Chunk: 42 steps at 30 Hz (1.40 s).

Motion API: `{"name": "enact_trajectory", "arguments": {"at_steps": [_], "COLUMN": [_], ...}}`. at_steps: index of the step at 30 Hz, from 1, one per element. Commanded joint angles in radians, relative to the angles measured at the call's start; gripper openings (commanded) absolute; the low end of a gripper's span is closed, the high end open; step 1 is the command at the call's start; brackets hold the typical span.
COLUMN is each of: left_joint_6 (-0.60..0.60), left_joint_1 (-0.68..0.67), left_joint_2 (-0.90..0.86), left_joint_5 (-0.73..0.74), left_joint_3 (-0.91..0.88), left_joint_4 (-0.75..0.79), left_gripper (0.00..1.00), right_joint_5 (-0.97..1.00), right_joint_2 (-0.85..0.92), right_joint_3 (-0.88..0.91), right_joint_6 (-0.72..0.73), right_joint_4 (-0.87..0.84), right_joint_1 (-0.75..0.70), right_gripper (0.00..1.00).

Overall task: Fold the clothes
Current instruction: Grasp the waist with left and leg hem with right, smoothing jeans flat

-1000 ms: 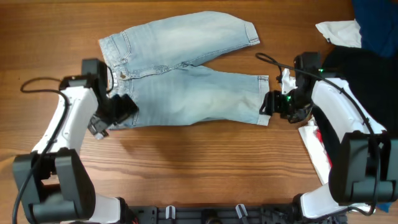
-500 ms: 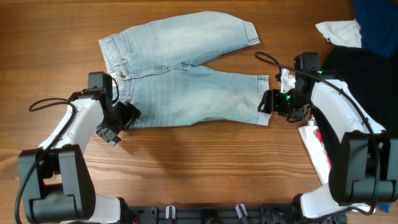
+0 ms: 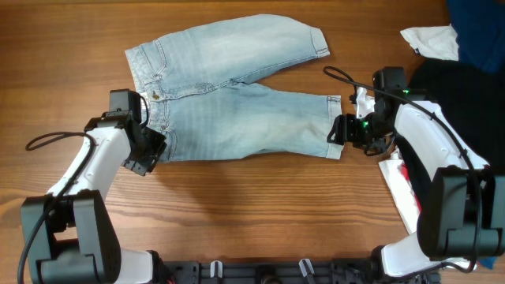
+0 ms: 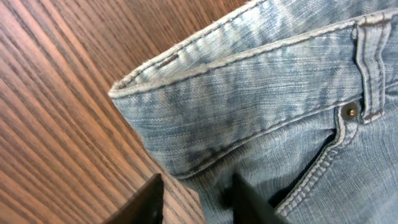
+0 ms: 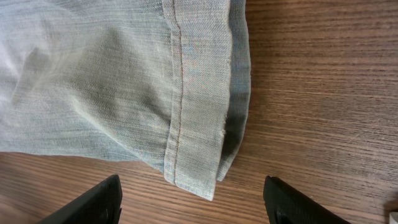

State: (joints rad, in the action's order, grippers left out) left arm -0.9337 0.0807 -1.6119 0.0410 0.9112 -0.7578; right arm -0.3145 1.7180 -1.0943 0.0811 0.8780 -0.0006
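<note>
The clothes, light blue denim shorts [image 3: 237, 102], lie flat on the wooden table, waistband to the left and both legs pointing right. My left gripper [image 3: 154, 150] sits at the lower left waistband corner. In the left wrist view its jaws [image 4: 196, 199] have narrowed onto the cloth's edge below the waistband [image 4: 249, 81], one finger over wood and one on denim. My right gripper [image 3: 341, 136] stands open at the nearer leg's cuff. In the right wrist view its fingers [image 5: 193, 199] straddle the cuff corner [image 5: 199, 124] widely without touching it.
A black garment [image 3: 454, 87], a white cloth [image 3: 430, 39] and a dark blue cloth [image 3: 477, 31] lie at the right back. A white and red packet [image 3: 398, 185] lies beside the right arm. A cable [image 3: 339, 75] loops near the right wrist.
The left gripper has shifted slightly at the waistband corner and its jaws have closed in from wide open. The right arm and the shorts have not moved.
</note>
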Motion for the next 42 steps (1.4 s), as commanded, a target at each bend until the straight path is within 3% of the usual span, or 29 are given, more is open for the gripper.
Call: {"name": "enact_trajectory", "arguments": {"at_steps": [1, 5, 7, 9, 12, 15, 22, 27, 39, 42], "left_joint_6": [-0.017, -0.018, -0.018, -0.017, -0.017, -0.016, 0.1, 0.123, 0.127, 0.14], "left_joint_1": [0.007, 0.007, 0.007, 0.008, 0.008, 0.008, 0.008, 0.008, 0.007, 0.007], "left_joint_2": [0.015, 0.015, 0.014, 0.014, 0.014, 0.015, 0.069, 0.139, 0.14, 0.14], "left_joint_5": [-0.024, -0.024, -0.024, -0.024, -0.024, -0.024, -0.029, -0.151, -0.166, -0.166], "left_joint_3": [-0.011, -0.028, -0.061, -0.089, -0.093, -0.093, -0.093, -0.093, -0.093, -0.093], "left_joint_4": [-0.018, -0.042, -0.01, 0.043, 0.087, 0.092, -0.014, -0.147, -0.153, -0.154], "left_gripper": [0.24, 0.27, 0.37, 0.38, 0.31, 0.04, 0.04, 0.04, 0.04, 0.04], "right_joint_5": [-0.016, -0.016, -0.016, -0.016, -0.016, -0.016, -0.016, -0.016, -0.218, -0.217], "right_joint_2": [0.014, 0.014, 0.014, 0.014, 0.014, 0.014, 0.014, 0.014, 0.014, 0.014], "right_joint_3": [0.01, 0.01, 0.01, 0.01, 0.01, 0.01, 0.01, 0.028, 0.249, 0.259], "right_joint_6": [0.001, 0.0, 0.001, 0.0, 0.0, 0.0, 0.0, 0.0, -0.018, 0.017], "right_joint_4": [0.008, 0.009, 0.009, 0.01, 0.014, 0.021, 0.042, 0.041, -0.138, -0.205], "right_joint_1": [0.004, 0.004, 0.004, 0.004, 0.004, 0.004, 0.004, 0.004, 0.028, 0.056], "right_gripper": [0.73, 0.73, 0.73, 0.73, 0.73, 0.73, 0.74, 0.73, 0.69, 0.63]}}
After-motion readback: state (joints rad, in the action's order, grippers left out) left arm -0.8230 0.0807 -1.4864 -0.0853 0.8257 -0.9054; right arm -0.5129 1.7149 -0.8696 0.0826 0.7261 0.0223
